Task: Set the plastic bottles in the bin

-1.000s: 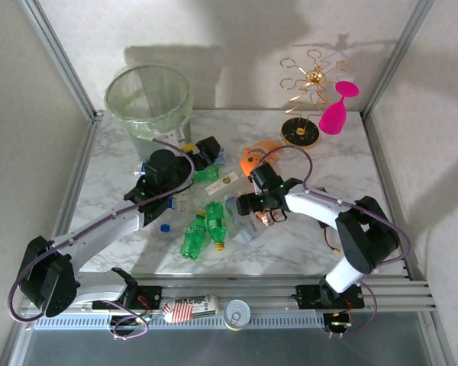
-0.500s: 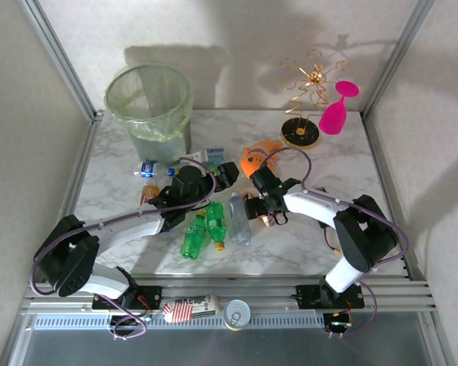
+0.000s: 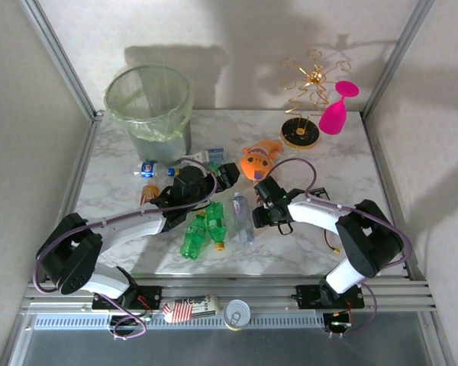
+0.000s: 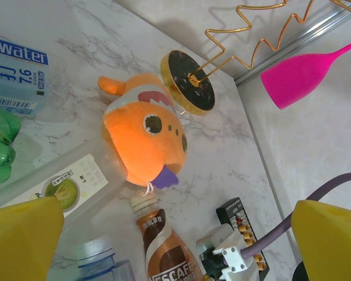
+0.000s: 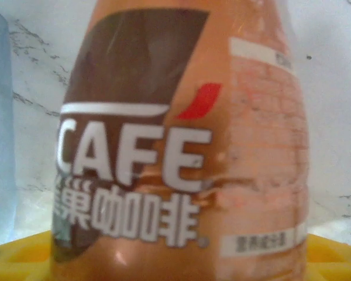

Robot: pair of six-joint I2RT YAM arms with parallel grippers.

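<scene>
Target relation: brown-labelled plastic coffee bottle (image 5: 181,146) lies directly ahead of the right gripper (image 3: 263,216). It is close up in the right wrist view, body set between the yellow fingers (image 5: 11,263). Its long axis runs roughly near-to-far on the marble-patterned table top (image 3: 305,244), cap end toward the orange fish-shaped soft toy (image 3: 258,162). The fingers straddle it across its width, which suits a pinch. Whether the pads already press on the label cannot be told; grip unconfirmed. The right arm is plainly the nearer one to this bottle.

Bottle appearance: smooth brown and tan sleeve, white lettering, one red flick. Rounded body, judged likely to roll if nudged.

Just left of it: clear plastic bottle with a pale blue cap (image 3: 240,217), then two green plastic bottles (image 3: 193,238), all lying flat.

Farther: left gripper (image 3: 227,174), jaws spread wide with nothing between them, near the fish toy.

Farther left: blue-labelled clear bottle (image 3: 147,169), lying near the bin's foot.

Farthest: round translucent grey-green bin (image 3: 159,136) with pale green liner, at the far left corner, well apart from the coffee bottle. The carry would run far and left, across the left arm's space.
</scene>
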